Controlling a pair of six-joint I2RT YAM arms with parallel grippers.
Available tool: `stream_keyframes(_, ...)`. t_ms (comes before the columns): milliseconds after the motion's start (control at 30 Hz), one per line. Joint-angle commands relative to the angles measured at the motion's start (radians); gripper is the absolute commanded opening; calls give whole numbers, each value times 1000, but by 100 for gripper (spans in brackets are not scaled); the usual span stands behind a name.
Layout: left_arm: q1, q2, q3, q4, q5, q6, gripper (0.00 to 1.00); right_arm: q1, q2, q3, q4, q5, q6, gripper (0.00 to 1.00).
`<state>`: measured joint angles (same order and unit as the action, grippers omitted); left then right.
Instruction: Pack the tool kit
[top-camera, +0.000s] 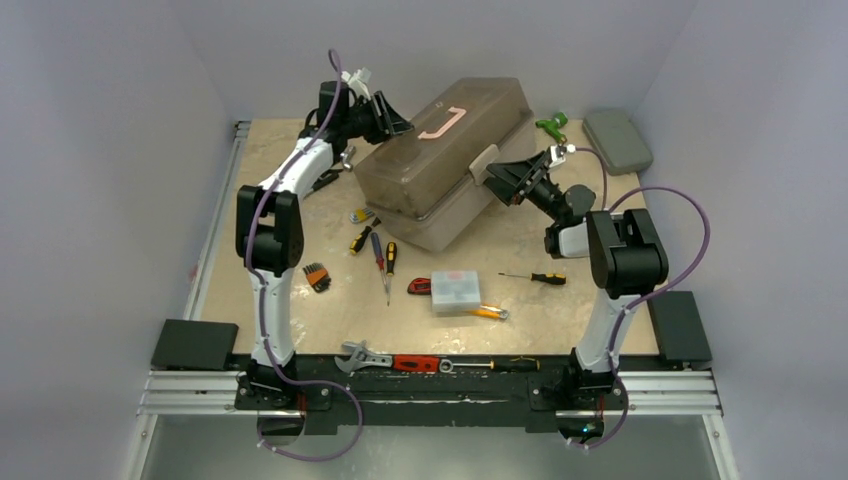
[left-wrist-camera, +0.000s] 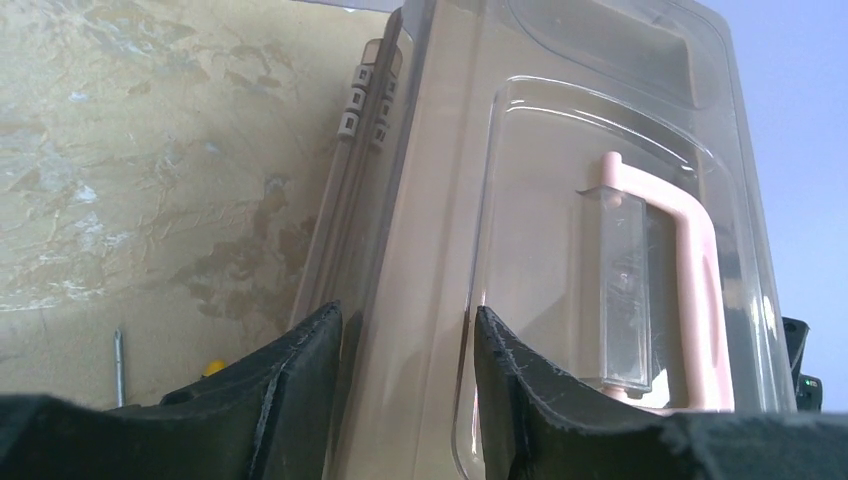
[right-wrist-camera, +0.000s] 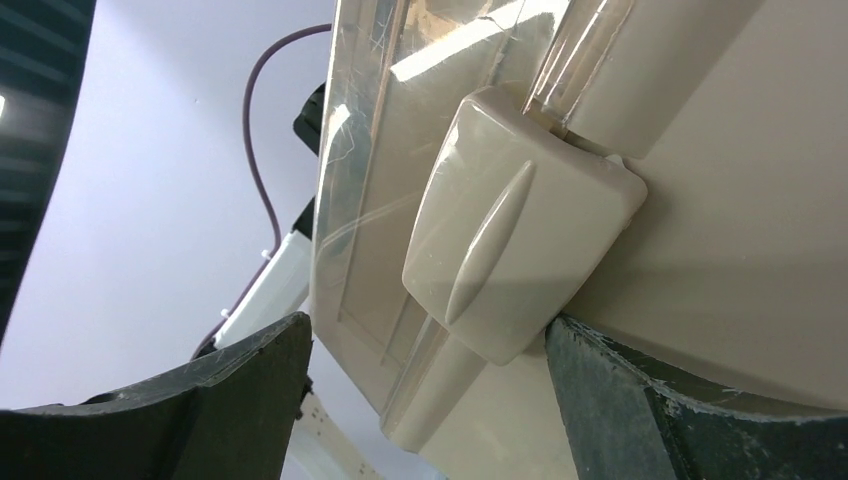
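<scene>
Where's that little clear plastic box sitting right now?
Seen from above, the clear plastic box lies on the table toward its near edge, about midway across, with a red utility knife at its left and a screwdriver to its right.

Left arm, right arm reaching inward, right fingers wide apart, left fingers narrower, perhaps clamping.
</scene>
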<state>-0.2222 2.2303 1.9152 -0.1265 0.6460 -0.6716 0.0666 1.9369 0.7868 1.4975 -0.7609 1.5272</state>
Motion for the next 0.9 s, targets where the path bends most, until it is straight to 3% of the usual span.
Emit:
stream_keyframes(0,-108,103,-100,-279,104,40,41,26,45,129,176,36,52,86)
stream_keyframes(133,-108,117,-96,-263,123,24,42,23,116,227,180,21,92,82)
stream_keyframes(267,-108,126,-76,-258,132,16,42,24,173,294,201,15,145,72)
stream_keyframes(500,-114,124,-16,-298,130,38,43,23,198,350,182,-3,155,69)
stream_keyframes(867,-112,110,10,-339,99,59,44,23,108,326,-169,-30,-14,73)
